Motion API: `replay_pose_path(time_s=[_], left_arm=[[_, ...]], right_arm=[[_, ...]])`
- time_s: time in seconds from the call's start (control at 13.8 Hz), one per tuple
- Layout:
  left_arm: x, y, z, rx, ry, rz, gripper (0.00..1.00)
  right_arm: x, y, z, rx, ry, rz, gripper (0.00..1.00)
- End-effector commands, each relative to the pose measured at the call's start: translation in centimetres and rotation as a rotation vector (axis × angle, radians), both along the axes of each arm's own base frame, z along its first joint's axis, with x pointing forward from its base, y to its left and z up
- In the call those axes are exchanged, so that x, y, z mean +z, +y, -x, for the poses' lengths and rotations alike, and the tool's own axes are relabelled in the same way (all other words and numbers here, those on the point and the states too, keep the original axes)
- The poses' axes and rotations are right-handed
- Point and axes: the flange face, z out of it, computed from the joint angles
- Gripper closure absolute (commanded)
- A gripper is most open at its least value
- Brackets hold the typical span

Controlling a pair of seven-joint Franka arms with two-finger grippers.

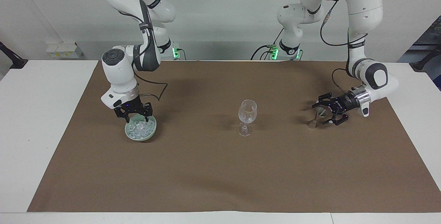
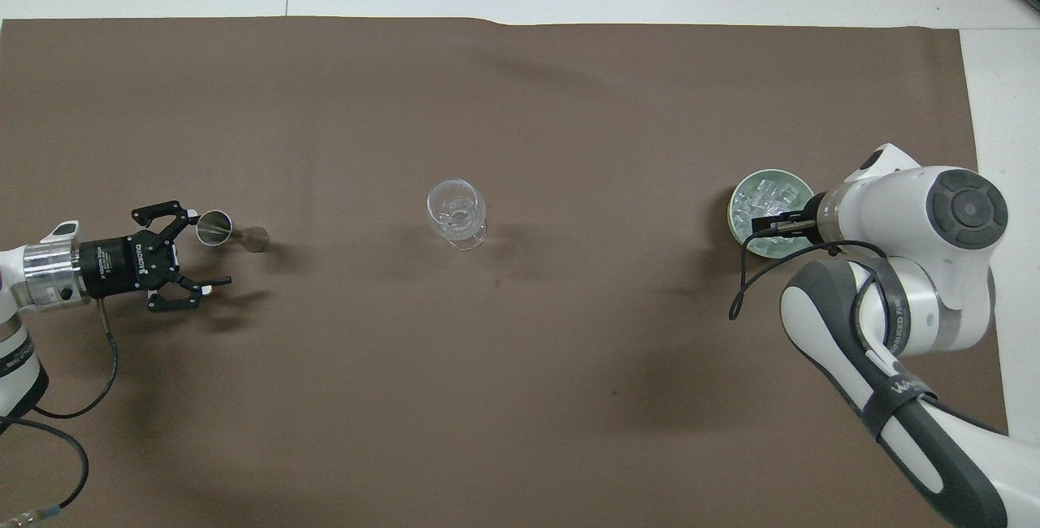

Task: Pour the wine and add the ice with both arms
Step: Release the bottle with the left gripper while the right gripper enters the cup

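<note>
left gripper [image 1: 322,112] mid-right, fingers spread wide, beside metal jigger [image 1: 317,116] | right gripper [image 1: 134,114] mid-left, fingers parted, tips in green bowl [image 1: 151,131] of ice [image 1: 139,128] | wine glass [image 1: 247,115] centre

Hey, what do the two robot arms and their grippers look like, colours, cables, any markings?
Both arms are glossy white with dark grey joint sections and round grey caps. Each wrist ends in a silver ring, then a black two-finger gripper with splayed linkage: left gripper, right gripper. Black cables loop along each arm. White lettering marks the dark forearm bands; green lights glow at the bases.
</note>
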Motion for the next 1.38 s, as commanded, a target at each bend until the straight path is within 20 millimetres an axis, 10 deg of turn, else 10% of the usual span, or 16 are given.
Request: replay_pose_path(time_s=[0.0, 0.72, 1.3], left_arm=[[1.7, 1.0, -0.8, -0.113, -0.043, -0.055, 0.0], [15.0, 4.0, -5.9, -0.548, -0.132, -0.384, 0.0], [29.0, -3.0, -7.0, -0.862, -0.407, -0.61, 0.0]], right_arm=[[-0.3, -0.3, -0.8, 0.029, -0.034, 0.003, 0.18], [-0.3, -0.2, -1.1, 0.028, -0.059, 0.0, 0.26], [-0.2, 0.0, -1.3, 0.027, -0.079, -0.003, 0.33]])
